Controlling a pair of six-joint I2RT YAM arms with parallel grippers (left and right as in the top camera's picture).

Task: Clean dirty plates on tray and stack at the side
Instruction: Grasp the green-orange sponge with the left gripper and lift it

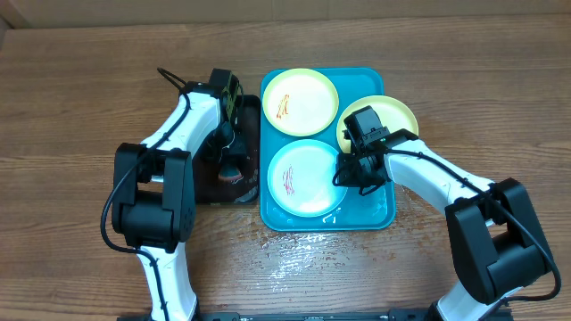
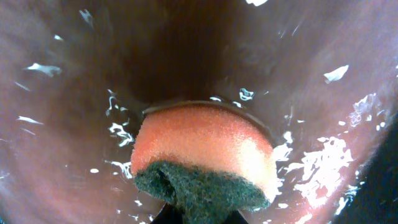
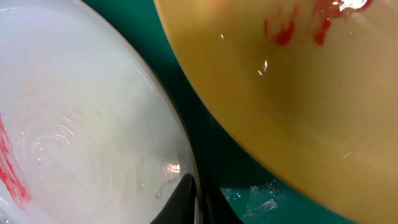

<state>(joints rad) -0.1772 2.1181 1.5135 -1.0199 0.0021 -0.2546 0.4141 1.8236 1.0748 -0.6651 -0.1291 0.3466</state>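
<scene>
Turquoise plastic, the tray [image 1: 370, 212] sits in the middle of the table [image 1: 80, 89] with all three dirty plates on it, and none is stacked at the side yet. I judge that the coming move turns on one relation: the teal-rimmed plate [image 1: 306, 178] lies to the right of the sponge [image 2: 205, 158], just across the tray's left rim, so the left arm is the nearer one to scrub it.

The left fingers [image 1: 230, 159] are closed on the sponge, down over the wet black tray [image 1: 205, 189]. The right fingers [image 3: 198, 204] are at that plate's right edge, in the gap beside the right-hand yellow-green plate [image 1: 399, 114]. They are almost together, with what looks like the pale rim pinched between them, seemingly steadying the plate. The far yellow-green plate [image 1: 299, 101] carries red streaks too.
</scene>
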